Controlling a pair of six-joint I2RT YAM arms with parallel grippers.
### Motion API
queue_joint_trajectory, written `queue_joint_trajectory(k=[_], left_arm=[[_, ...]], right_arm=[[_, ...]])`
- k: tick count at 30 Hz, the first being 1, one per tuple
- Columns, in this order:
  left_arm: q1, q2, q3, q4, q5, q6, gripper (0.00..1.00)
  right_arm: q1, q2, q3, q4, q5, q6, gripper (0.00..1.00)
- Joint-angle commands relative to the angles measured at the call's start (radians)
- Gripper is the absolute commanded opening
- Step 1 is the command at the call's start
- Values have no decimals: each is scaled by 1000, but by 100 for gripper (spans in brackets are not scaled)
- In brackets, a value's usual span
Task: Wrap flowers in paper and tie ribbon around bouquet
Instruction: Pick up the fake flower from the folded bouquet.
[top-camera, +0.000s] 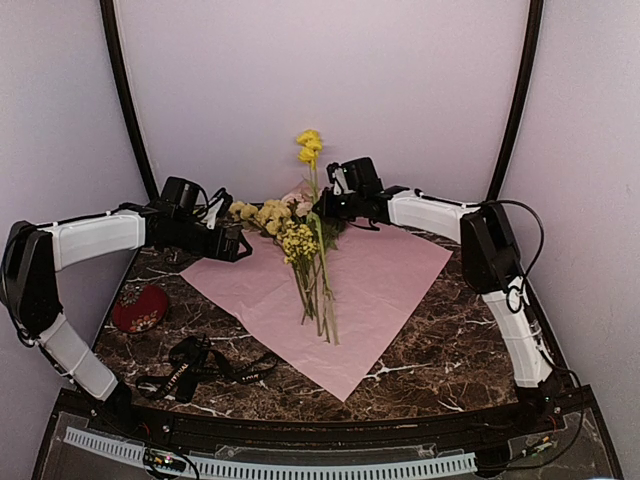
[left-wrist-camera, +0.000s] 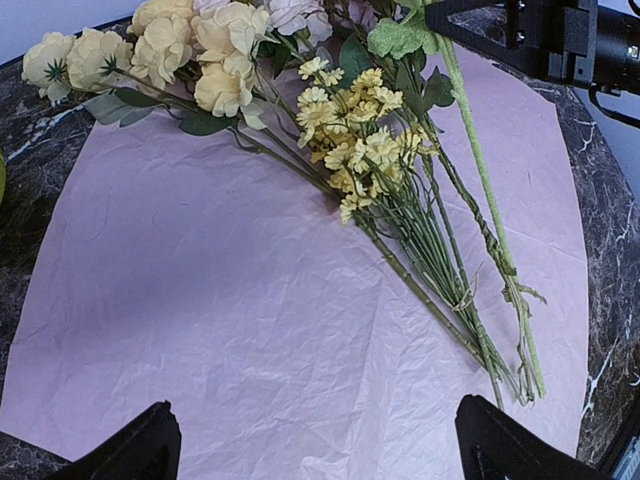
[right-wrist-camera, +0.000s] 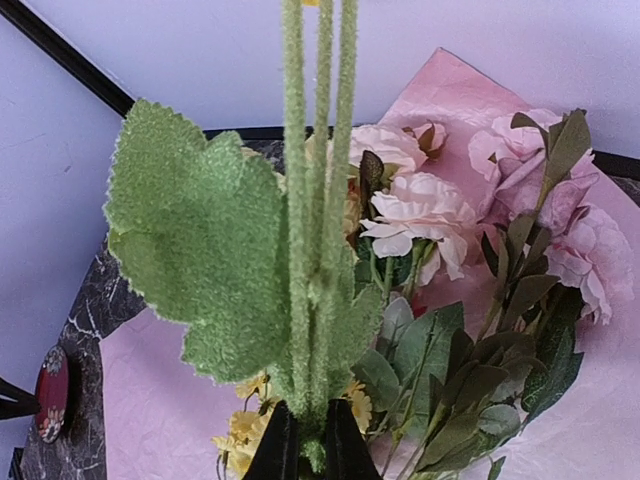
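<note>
Marble worktop (top-camera: 450, 350) bearing the paper (top-camera: 390, 290), laid flat as a diamond across the middle of the top view. The flowers (top-camera: 300, 245) lie on it, long axis running from blooms at upper centre to stem ends at lower centre. One yellow-headed stem (right-wrist-camera: 315, 250) stands nearly upright above the bloom end, clenched high on its stalk by the right pincer (right-wrist-camera: 310, 440). The coming move is probably to lay this stem down, which means tipping it into line with the bunch below. The left pincer (top-camera: 243, 245), spread wide and grasping nothing, hangs beside the paper's left corner and is the nearer one for a first fold. The ribbon (top-camera: 200, 365) lies untouched at lower left, off the paper.
</note>
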Motion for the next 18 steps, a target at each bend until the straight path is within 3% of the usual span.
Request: queue_joint_trajectory(k=[1, 10, 18], left_arm=[[5, -15, 17, -13, 15, 1, 99], [5, 14, 17, -11, 11, 0, 99], [4, 65, 29, -32, -49, 20, 99]], right_arm=[[1, 43, 22, 64, 71, -21, 9], [2, 55, 87, -64, 143, -98, 54], [-13, -156, -30, -195, 187, -173, 67]])
